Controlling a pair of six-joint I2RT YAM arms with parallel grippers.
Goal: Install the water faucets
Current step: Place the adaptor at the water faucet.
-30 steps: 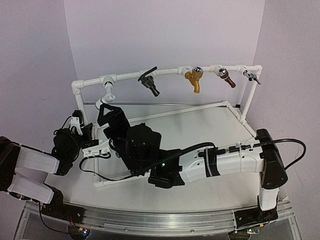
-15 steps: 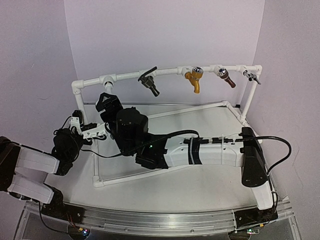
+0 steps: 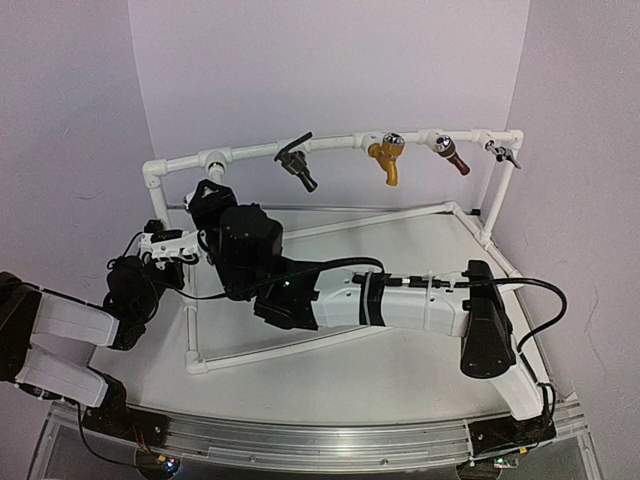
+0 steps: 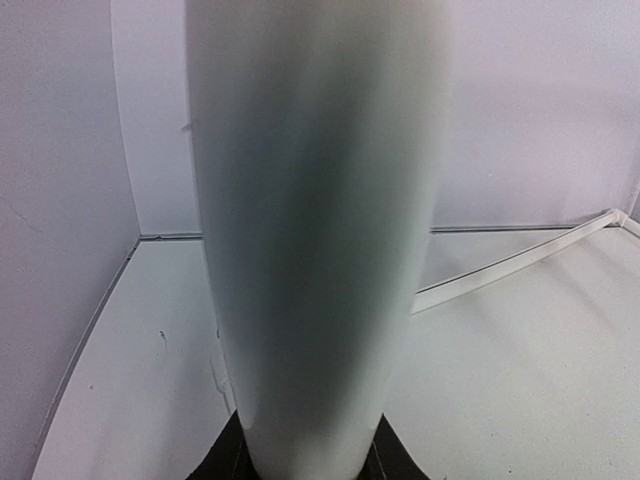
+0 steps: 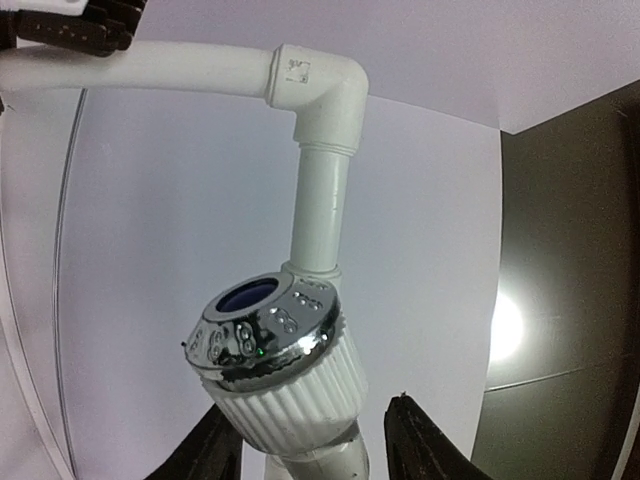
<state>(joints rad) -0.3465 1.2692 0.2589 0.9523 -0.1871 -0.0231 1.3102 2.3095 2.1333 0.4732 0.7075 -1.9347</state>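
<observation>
The white faucet (image 5: pixel 285 385) sits at the far left of the pipe frame (image 3: pixel 330 148), just right of the frame's left corner elbow. From above it is almost wholly hidden behind the right tool (image 3: pixel 207 195). It looks like a light, rigid plastic part, so weight should be no trouble. The risks, as I judge them, are crossing its thread or cracking it with too hard a squeeze.

The ribbed collar (image 5: pixel 295 405) is the place to take hold, since the ridges give purchase for turning. The chrome cap (image 5: pixel 262 325) above it looks smooth and likely slippery. In the wrist view the right tool straddles the collar, with one finger against the ribs and a clear gap at the other. I read it as released rather than clenched.

The black faucet (image 3: pixel 298 163) hangs from the top rail further right. Its thin lever looks easy to bend, so the stubby body is the safer hold.

The left tool (image 3: pixel 165 243) is on the frame's left post, and the pipe fills its own camera between the dark finger roots. It appears clenched on the post, which would steady the frame against twisting.

Along the rail to the right hang a gold tap (image 3: pixel 386 160), a brown tap (image 3: pixel 452 157) and a small grey tap (image 3: pixel 505 152). The frame stands on the tabletop (image 3: pixel 380 375).
</observation>
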